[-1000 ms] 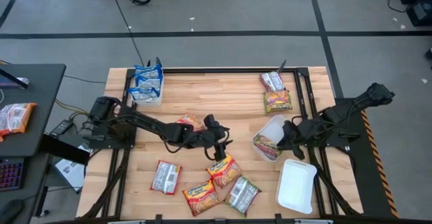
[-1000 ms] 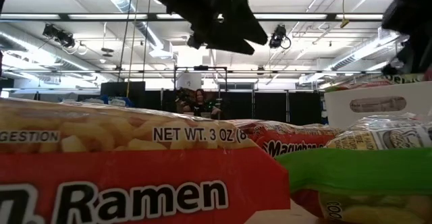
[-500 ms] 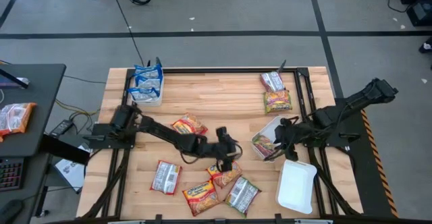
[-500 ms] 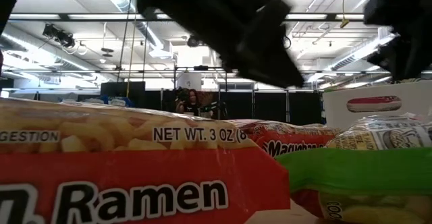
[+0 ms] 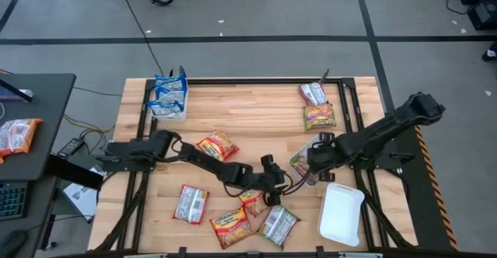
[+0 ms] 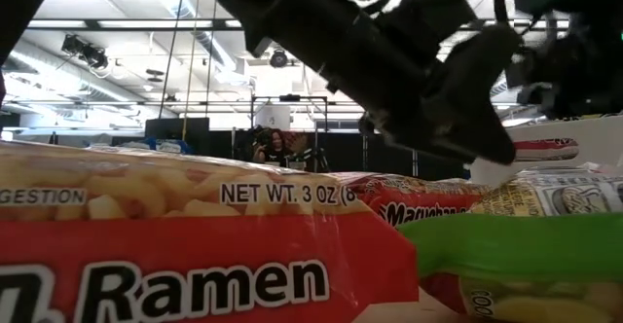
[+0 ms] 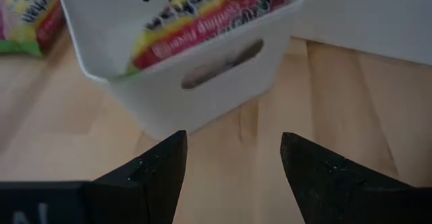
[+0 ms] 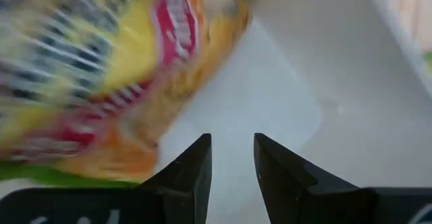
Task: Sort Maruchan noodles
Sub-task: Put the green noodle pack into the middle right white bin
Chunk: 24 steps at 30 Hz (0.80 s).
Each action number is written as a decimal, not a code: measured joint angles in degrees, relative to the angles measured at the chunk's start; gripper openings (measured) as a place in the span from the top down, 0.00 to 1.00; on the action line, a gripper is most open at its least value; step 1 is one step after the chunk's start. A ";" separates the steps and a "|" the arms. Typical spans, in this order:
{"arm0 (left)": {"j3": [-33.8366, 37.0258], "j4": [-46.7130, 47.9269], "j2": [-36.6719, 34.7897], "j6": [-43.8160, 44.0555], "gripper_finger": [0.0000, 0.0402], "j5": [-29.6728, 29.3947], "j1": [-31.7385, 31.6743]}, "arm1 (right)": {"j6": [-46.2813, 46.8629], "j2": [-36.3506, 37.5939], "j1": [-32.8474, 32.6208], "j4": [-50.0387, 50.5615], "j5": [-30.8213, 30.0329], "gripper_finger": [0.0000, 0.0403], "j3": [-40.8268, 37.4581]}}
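Note:
Ramen packets lie loose on the table in the high view: a red one [image 5: 217,145], a pinkish-silver one [image 5: 190,203], an orange one [image 5: 231,225], a green one [image 5: 278,225], and one more [image 5: 252,201] partly under my left arm. A yellow-red packet [image 7: 202,11] lies in a small white bin [image 5: 304,167]. My left gripper [image 5: 277,184] hangs open just left of that bin, fingers [image 7: 155,177] apart over bare wood. My right gripper [image 5: 314,158] reaches down into the bin, narrowly open [image 8: 229,153], beside the packet [image 8: 101,69].
Blue packets fill a white bin [image 5: 169,96] at the far left corner. Two more packets [image 5: 317,106] lie at the far right. A flat white tray [image 5: 342,213] sits at the near right. In the low view, packets [image 6: 195,255] fill the foreground.
My left gripper has swung toward the table's right and near edge, ending close beside the white bin. My right gripper has turned and moved down, from over the bin to into it.

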<state>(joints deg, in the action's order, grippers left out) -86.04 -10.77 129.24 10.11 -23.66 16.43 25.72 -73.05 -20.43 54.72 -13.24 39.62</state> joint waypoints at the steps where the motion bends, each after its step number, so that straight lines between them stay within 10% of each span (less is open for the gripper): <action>1: 0.00 -0.78 0.51 0.06 0.40 -0.01 0.18 | -0.45 -1.42 0.00 -0.58 -0.35 0.71 -0.37; 24: 0.11 -11.75 5.49 -4.57 0.40 1.05 1.60 | -12.53 -7.34 -1.13 -26.80 15.18 0.79 -1.53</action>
<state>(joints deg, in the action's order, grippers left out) -85.93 -22.52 134.72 5.54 -22.61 18.02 13.19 -80.38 -21.55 27.92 1.94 38.09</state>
